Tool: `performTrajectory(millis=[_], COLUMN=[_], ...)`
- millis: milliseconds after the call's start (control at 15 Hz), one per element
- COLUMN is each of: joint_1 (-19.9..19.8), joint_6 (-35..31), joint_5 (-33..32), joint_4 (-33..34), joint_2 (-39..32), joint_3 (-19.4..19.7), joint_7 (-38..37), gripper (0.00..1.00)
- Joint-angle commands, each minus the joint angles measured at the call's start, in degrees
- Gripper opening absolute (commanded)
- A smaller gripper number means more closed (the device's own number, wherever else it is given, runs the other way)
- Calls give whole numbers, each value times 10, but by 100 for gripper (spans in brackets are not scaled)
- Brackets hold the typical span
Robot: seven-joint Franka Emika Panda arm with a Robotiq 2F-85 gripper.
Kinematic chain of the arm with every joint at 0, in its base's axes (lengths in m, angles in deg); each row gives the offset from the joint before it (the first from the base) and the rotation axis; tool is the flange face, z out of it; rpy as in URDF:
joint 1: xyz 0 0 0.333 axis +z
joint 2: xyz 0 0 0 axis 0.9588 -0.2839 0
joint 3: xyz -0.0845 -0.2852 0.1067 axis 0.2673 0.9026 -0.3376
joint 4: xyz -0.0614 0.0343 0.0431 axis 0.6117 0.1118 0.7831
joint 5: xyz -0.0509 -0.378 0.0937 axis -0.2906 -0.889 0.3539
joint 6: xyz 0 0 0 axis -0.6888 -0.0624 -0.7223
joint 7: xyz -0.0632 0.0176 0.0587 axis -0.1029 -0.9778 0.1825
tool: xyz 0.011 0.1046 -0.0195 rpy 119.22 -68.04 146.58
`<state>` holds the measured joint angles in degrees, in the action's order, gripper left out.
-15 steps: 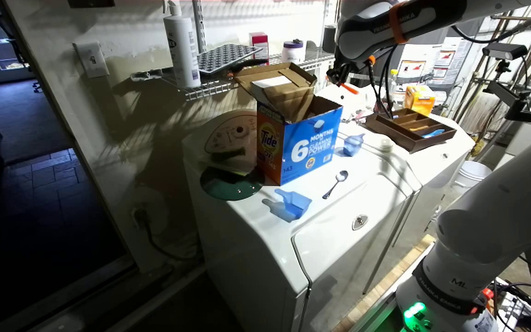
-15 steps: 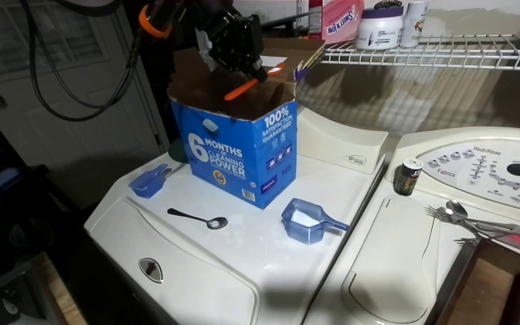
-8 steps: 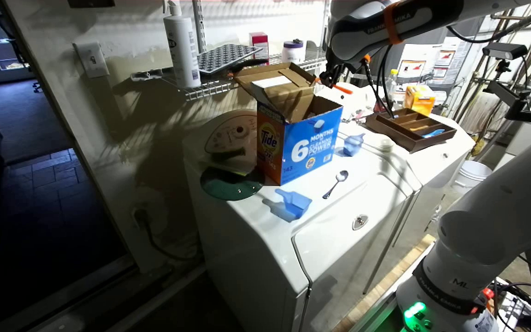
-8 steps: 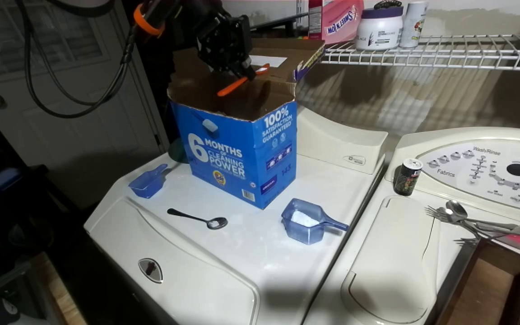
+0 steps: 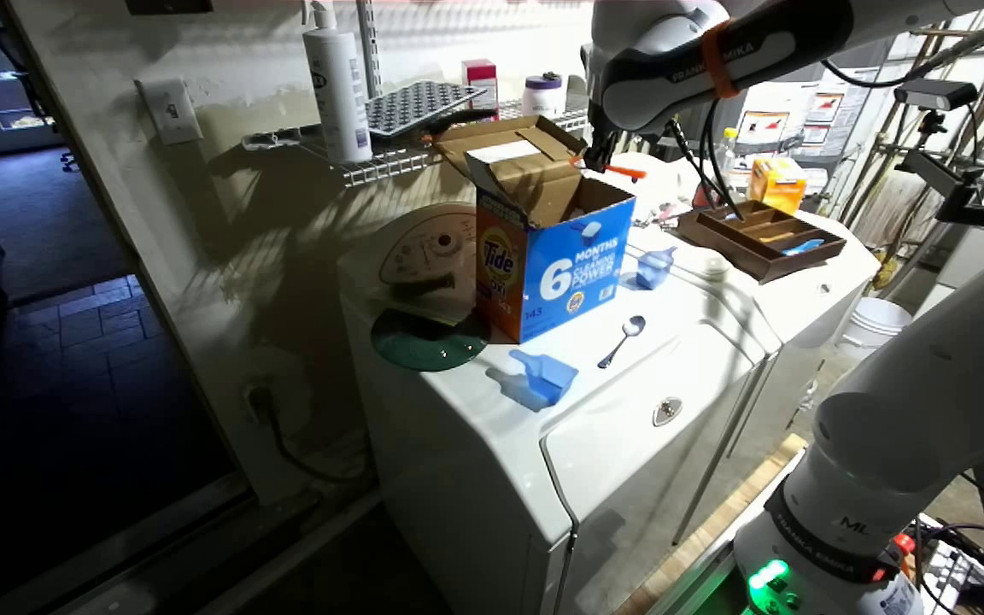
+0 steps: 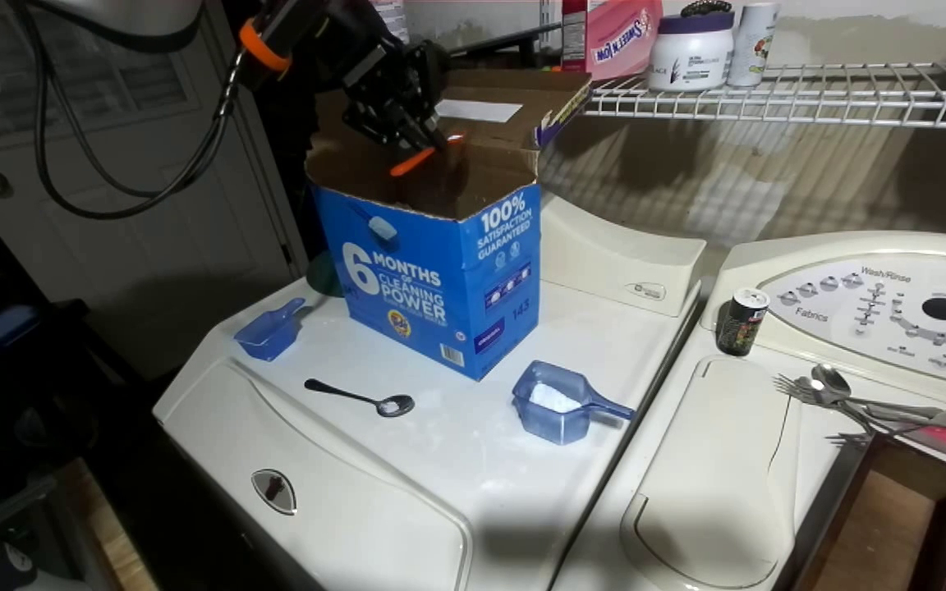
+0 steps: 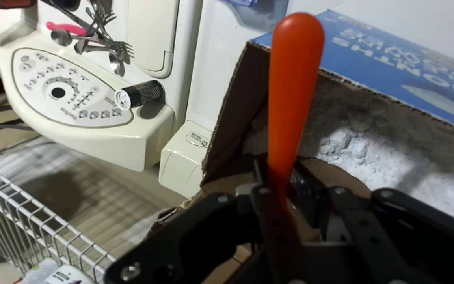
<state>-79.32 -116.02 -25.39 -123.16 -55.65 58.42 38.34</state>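
Note:
My gripper (image 6: 438,139) is shut on an orange utensil (image 6: 412,162), probably a spoon, over the open top of a blue and orange Tide box (image 6: 424,271). In the wrist view the utensil's rounded orange handle (image 7: 296,79) rises from between the fingers. Its far end is hidden there. White powder (image 7: 369,161) lies inside the box. In an exterior view the utensil (image 5: 627,172) sticks out on both sides of the gripper (image 5: 599,162), near the raised cardboard flap (image 5: 543,154). The box stands upright on a white machine (image 6: 407,484).
A blue scoop with white powder (image 6: 553,419), another blue scoop (image 6: 268,332) and a metal spoon with some powder (image 6: 393,405) lie around the box. A wire shelf (image 6: 801,98) with bottles is behind. Cutlery (image 6: 842,402), a black can (image 6: 742,322) and a brown tray (image 6: 875,525) lie on the neighbouring machine.
The gripper has moved across the box opening, leftward in both exterior views, and has turned. The utensil has tilted with it. White powder seen on its far end earlier now barely shows.

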Motion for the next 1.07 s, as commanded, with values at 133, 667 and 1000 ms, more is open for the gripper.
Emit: performTrajectory(millis=[133,667,1000], joint_1=[8,29,44], joint_6=[0,-33,-55], joint_5=[-112,-321,-432], joint_4=[-25,-48,-62], joint_2=[22,21,24], joint_3=[-17,-26,-22], joint_7=[50,56,74], gripper=[4,4,4])
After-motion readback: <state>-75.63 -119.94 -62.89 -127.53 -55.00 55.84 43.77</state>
